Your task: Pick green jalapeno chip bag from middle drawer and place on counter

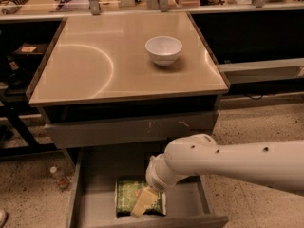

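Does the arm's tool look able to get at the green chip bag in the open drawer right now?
Probably yes. The middle drawer stands open, nothing covers the green jalapeno chip bag, and the tool hangs right over it inside the drawer.

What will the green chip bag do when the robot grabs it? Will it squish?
Probably yes. The bag looks like thin crinkly foil, so it would likely crumple and flop rather than stay stiff. It lies flat on the drawer floor, so it shouldn't roll. It's a small snack bag, so it's probably light. The gripper is right over it.
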{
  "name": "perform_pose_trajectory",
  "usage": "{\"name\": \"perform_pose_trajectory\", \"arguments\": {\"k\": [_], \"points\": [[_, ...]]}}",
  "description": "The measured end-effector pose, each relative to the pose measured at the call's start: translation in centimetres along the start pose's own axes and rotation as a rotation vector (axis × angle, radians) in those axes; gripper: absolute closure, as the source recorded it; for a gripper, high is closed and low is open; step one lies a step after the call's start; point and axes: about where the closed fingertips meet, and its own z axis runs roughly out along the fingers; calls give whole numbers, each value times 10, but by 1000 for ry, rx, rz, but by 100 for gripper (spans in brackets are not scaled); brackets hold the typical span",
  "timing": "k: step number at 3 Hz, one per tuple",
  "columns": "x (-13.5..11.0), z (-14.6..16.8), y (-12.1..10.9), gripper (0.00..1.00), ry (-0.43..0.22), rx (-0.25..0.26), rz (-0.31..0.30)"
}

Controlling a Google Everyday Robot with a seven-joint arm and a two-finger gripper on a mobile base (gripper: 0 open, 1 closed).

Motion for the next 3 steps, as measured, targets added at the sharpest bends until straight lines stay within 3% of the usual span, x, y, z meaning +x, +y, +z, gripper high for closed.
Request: {"name": "perform_pose_trajectory", "arguments": {"k": [1, 2, 3], "points": [[9, 57, -16, 0, -50, 12, 17], [9, 57, -16, 0, -50, 12, 17], [17, 77, -18, 0, -61, 3, 22]]}}
